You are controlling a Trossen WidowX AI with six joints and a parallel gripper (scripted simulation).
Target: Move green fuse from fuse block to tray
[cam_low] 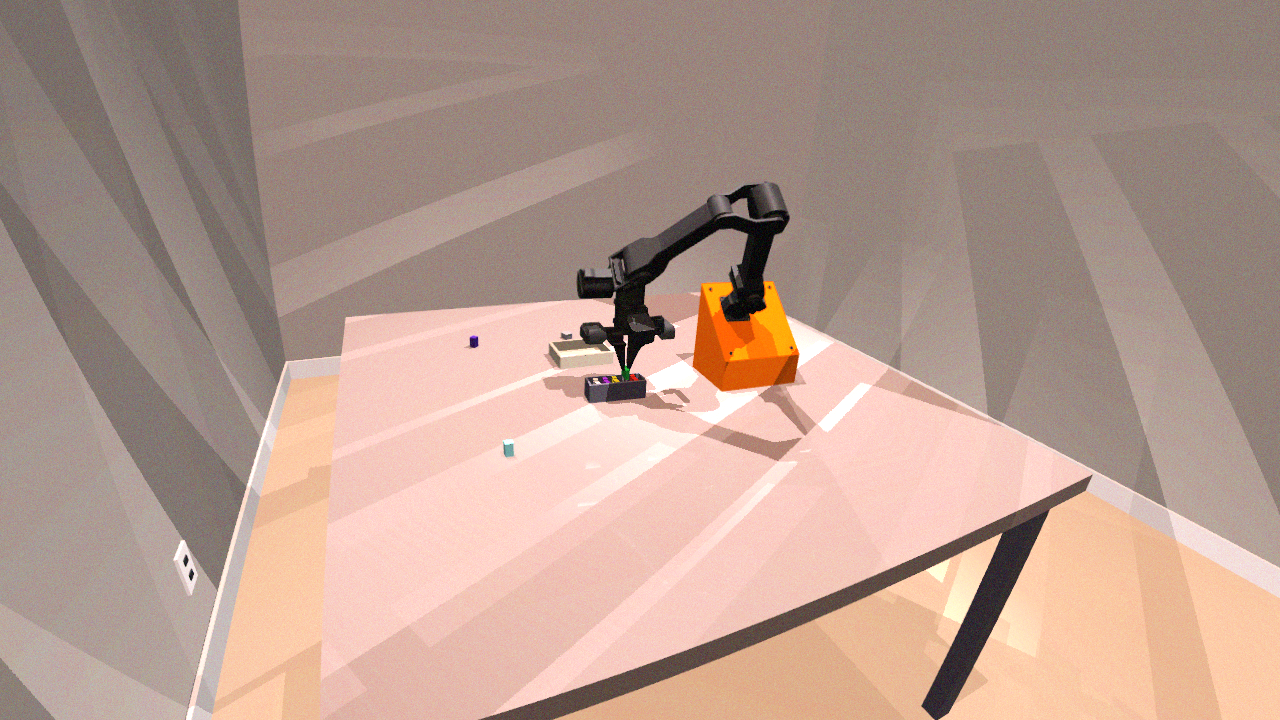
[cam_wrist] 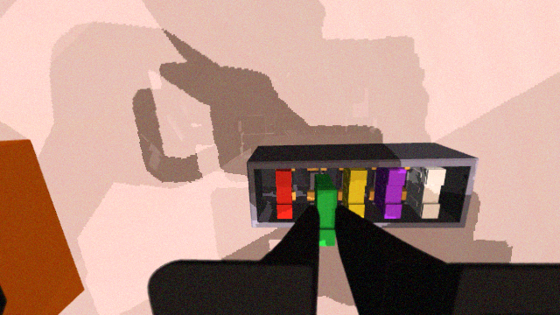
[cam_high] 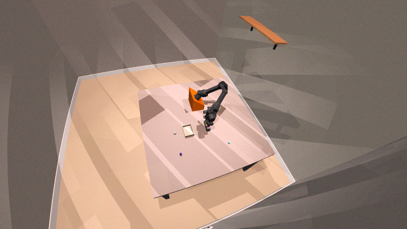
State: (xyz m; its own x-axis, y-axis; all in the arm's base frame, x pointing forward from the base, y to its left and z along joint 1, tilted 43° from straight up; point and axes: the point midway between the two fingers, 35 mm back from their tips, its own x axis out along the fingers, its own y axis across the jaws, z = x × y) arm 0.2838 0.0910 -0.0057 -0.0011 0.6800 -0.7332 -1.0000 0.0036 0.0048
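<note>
My gripper (cam_low: 626, 368) (cam_wrist: 325, 214) is shut on the green fuse (cam_low: 625, 375) (cam_wrist: 325, 194). It holds the fuse upright and raised above the other fuses, over the dark fuse block (cam_high: 208, 130) (cam_low: 615, 392) (cam_wrist: 350, 153). Whether its lower end is clear of the block is hard to tell. In the wrist view the red fuse (cam_wrist: 283, 185) sits in the block on the left of the green one; the yellow fuse (cam_wrist: 357, 185), purple fuse (cam_wrist: 394, 190) and white fuse (cam_wrist: 432, 188) sit on the right. The cream tray (cam_high: 189, 135) (cam_low: 586, 360) stands apart from the block and looks empty.
The arm stands on an orange wedge base (cam_high: 196, 106) (cam_low: 747, 371) (cam_wrist: 35, 219). A small grey block (cam_high: 174, 133) (cam_low: 565, 335) lies near the tray. A dark purple block (cam_high: 180, 153) (cam_low: 473, 341) and a teal block (cam_high: 229, 142) (cam_low: 508, 448) lie farther off.
</note>
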